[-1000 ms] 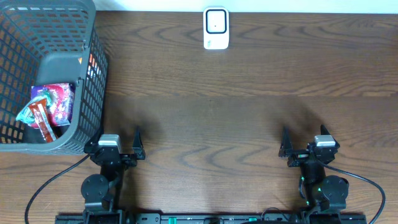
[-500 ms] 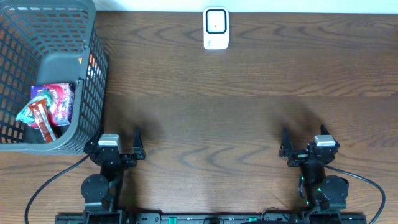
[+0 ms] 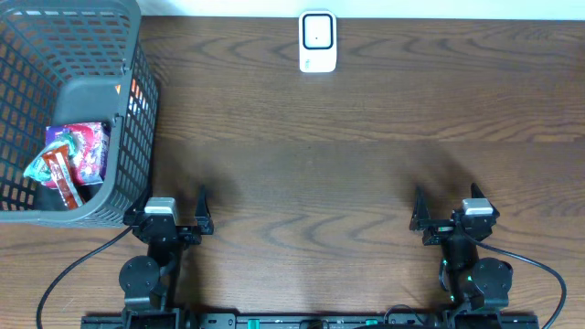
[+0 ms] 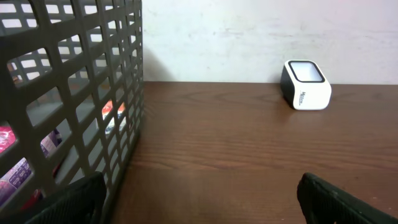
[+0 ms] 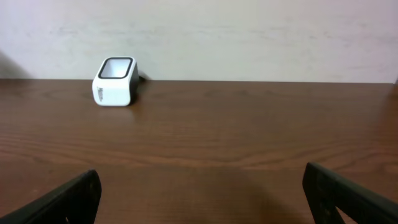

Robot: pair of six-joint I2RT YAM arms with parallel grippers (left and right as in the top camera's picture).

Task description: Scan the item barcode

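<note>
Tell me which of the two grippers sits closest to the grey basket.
The left gripper: it sits right beside the basket, at its near corner, open and empty. The right gripper is far across the table, with only bare wood around it.

The basket runs off the overhead's left edge, its open top showing the packets.

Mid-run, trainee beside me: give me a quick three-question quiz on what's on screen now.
1. Fill in: the left pincer and right pincer both stand ____.
2. True or false: the scanner stands on the table, outside the basket.
3. The snack packets lie: A in the basket; B beside the scanner; C in the right pincer.
Key: 1 open; 2 true; 3 A.
</note>
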